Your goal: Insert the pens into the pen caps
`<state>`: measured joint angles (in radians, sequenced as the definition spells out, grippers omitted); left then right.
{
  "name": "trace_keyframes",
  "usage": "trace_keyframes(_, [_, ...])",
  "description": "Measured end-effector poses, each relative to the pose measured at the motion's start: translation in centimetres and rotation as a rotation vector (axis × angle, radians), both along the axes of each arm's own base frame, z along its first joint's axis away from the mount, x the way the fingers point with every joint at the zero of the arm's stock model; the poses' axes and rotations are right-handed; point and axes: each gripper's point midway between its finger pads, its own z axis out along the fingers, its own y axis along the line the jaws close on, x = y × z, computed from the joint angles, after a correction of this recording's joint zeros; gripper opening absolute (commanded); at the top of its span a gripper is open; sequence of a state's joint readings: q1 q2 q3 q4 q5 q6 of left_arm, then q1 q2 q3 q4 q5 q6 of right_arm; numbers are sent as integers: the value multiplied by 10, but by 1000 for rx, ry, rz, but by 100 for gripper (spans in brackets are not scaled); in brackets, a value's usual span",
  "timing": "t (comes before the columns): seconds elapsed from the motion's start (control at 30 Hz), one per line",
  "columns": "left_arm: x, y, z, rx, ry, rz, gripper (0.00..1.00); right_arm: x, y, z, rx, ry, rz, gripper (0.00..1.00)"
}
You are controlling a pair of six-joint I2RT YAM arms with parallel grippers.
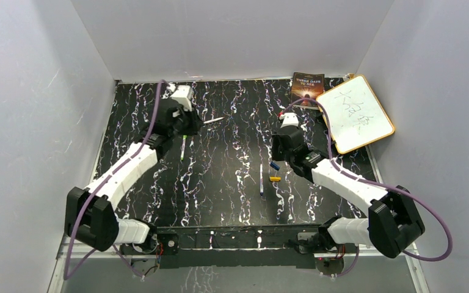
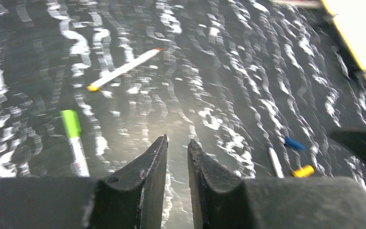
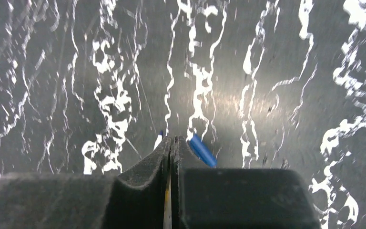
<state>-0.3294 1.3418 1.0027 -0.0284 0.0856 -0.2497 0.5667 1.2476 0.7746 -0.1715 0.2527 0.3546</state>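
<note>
A whitish pen [image 1: 214, 120] [image 2: 124, 69] with a yellow end lies at the back of the table. The green-ended pen [image 1: 183, 146] [image 2: 74, 140] lies just left of my left gripper [image 1: 194, 127] [image 2: 177, 142], which hovers open by a narrow gap with nothing between its fingers. The blue-ended pen [image 1: 261, 179] [image 2: 275, 162] lies mid-table, its tip [image 3: 158, 139] showing past my right fingers. A blue cap [image 1: 275, 165] [image 3: 202, 150] [image 2: 294, 143] and a yellow cap [image 1: 275, 179] [image 2: 303, 171] lie beside it. My right gripper [image 1: 279, 157] [image 3: 172, 139] is shut just short of the blue cap.
A whiteboard [image 1: 355, 113] with a yellow frame leans at the back right, a dark book [image 1: 307, 85] beside it. Grey walls enclose the black marbled table [image 1: 232, 201] on three sides.
</note>
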Motion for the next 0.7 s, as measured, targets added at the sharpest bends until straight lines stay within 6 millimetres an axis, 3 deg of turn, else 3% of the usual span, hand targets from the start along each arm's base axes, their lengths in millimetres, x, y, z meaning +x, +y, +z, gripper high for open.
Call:
trace_keyframes(0.07, [-15,-30,9,-28,-16,-73,8,-12,-2,-17,-7,61,12,0])
trace_keyframes(0.1, [-22,-44,11,-46,-17,-111,10,-17,-1,-24,-6,86,21,0])
trace_keyframes(0.17, [-34,-61,11,-89,-15,-158,37,-23,2,-35,-1,135,37,8])
trace_keyframes(0.2, [-39,-63,8,-107,-9,-164,47,-25,4,-41,3,158,46,16])
trace_keyframes(0.27, [-45,-60,1,-124,9,-154,63,-30,9,-54,7,210,64,22])
trace_keyframes(0.37, [-49,-57,-4,-139,33,-135,78,-39,16,-73,5,281,91,29])
trace_keyframes(0.5, [-50,-55,-1,-151,24,-124,87,-49,23,-81,17,320,124,37])
trace_keyframes(0.7, [-56,-51,0,-156,15,-114,90,-61,33,-92,4,360,161,38])
